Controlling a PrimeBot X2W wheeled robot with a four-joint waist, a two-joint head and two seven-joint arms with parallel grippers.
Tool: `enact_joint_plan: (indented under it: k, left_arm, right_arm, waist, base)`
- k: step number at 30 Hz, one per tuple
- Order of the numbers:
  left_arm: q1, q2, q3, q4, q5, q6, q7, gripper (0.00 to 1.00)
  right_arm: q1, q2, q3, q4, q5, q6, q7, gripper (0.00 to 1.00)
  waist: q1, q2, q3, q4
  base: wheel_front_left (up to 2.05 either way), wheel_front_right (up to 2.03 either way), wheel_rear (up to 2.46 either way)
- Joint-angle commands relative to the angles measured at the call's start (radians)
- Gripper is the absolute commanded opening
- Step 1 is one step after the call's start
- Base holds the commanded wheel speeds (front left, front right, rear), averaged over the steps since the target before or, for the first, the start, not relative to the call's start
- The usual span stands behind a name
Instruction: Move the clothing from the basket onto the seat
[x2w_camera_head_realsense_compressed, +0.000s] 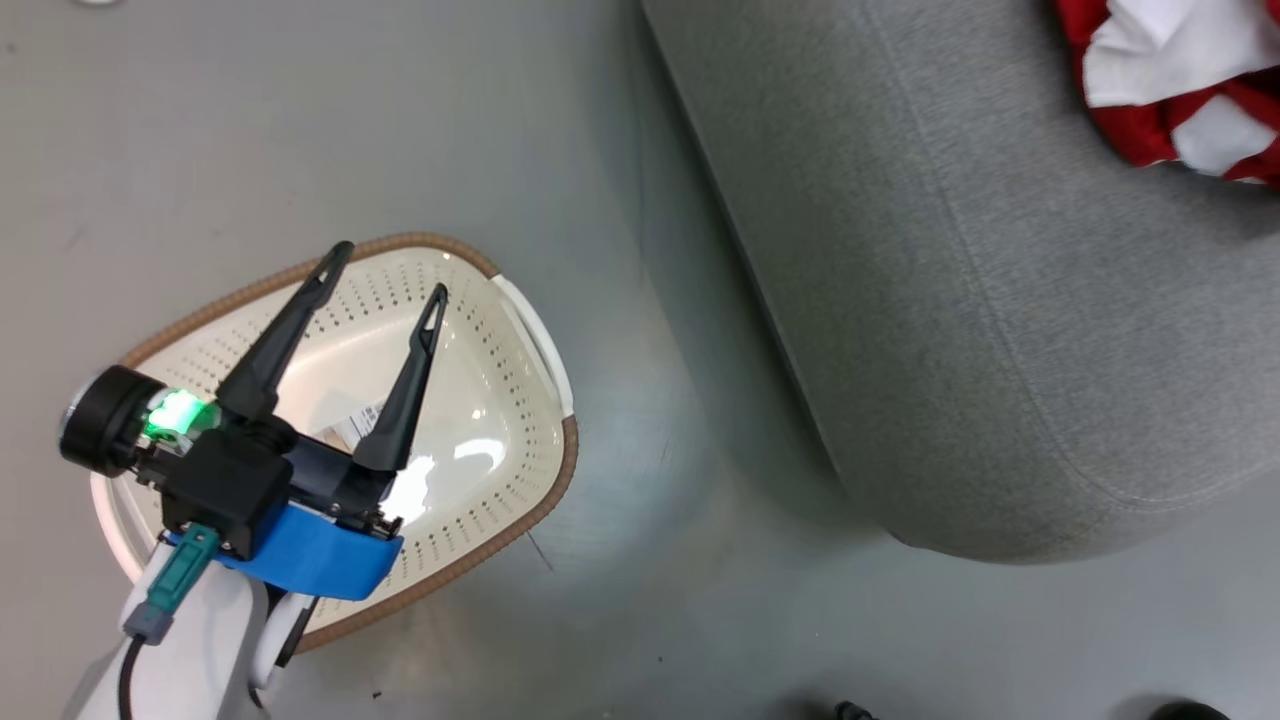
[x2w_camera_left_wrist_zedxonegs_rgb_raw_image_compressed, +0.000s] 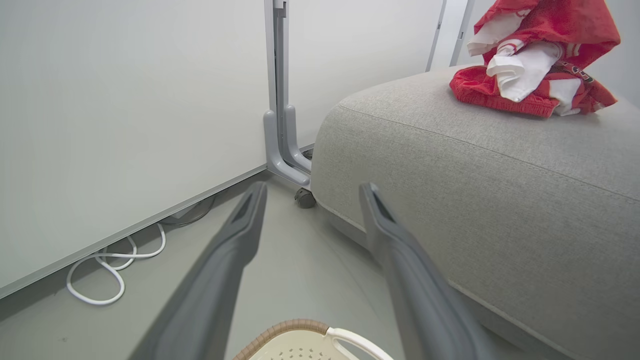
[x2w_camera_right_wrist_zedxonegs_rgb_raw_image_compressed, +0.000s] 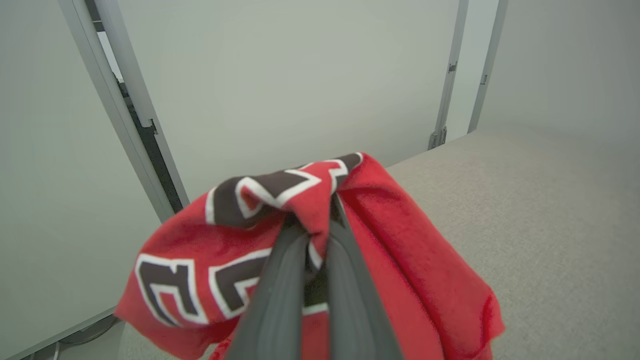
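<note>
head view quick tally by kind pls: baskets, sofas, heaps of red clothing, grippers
baskets: 1, the basket
sofas: 1, the sofa
clothing heaps: 1, the red-and-white clothing heap on the sofa
grippers: 1, the left gripper, open over the basket
total: 4

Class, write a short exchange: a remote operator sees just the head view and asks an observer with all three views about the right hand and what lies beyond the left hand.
Operator: Basket looks empty. Where's the right hand?
Observer: It is shut on a red garment with big black-and-white letters, sofa beyond it.
Operator: And past the left hand?
Observer: Beyond its open fingers, a white cable lies looped on the floor by the wall.
</note>
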Motion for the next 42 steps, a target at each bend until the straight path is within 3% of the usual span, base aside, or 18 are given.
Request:
enact_joint_plan:
  k: [1,12,13,15,16,17,32,42]
  left_arm:
    - [-0.019,0.012,0.008,-0.019,-0.002,-0.001,0.002,1.0]
    - [0.006,0.017,0.008,-0.062,-0.016,0.008,-0.002,1.0]
    - [0.003,0.013,0.005,-0.059,-0.016,0.008,-0.003,1.0]
    - [-0.003,0.005,0.0,-0.051,-0.016,0.008,-0.005,1.0]
    - [-0.007,0.001,-0.004,-0.046,-0.017,0.008,-0.005,1.0]
    - [-0.01,-0.004,-0.008,-0.042,-0.019,0.008,-0.006,1.0]
    - [-0.008,-0.118,-0.033,0.049,-0.053,0.0,-0.01,1.0]
    - [0.048,-0.213,0.004,0.138,-0.064,-0.002,-0.01,1.0]
  right_arm:
    - [0.022,0.014,-0.01,0.032,-0.028,0.0,-0.026,0.0]
    - [0.016,0.059,-0.022,0.232,-0.137,0.0,-0.1,0.0]
    - [0.013,0.063,-0.021,0.241,-0.136,0.0,-0.101,0.27]
    - [0.015,0.071,-0.003,0.255,-0.138,0.0,-0.088,0.38]
    - [0.016,0.069,0.004,0.258,-0.136,0.0,-0.085,0.6]
    - [0.018,0.063,0.009,0.262,-0.135,0.0,-0.084,1.0]
    - [0.083,0.009,0.105,0.281,-0.144,0.0,-0.051,1.0]
    - [0.183,-0.009,0.196,0.22,-0.138,0.0,-0.06,1.0]
  waist:
    - [-0.0002,0.0,0.044,0.025]
    - [-0.0002,0.0,0.074,0.033]
    - [-0.0002,0.0,0.07,0.035]
    - [-0.0002,0.0,0.061,0.038]
    - [-0.0002,0.0,0.056,0.039]
    - [-0.0002,0.0,0.05,0.041]
    - [-0.0002,0.0,-0.108,0.102]
    - [-0.0002,0.0,-0.275,0.157]
  base:
    - [0.0,0.0,0.0]
    - [0.0,0.0,0.0]
    - [0.0,0.0,0.0]
    - [0.0,0.0,0.0]
    - [0.0,0.0,0.0]
    - [0.0,0.0,0.0]
    - [0.0,0.0,0.0]
    - [0.0,0.0,0.0]
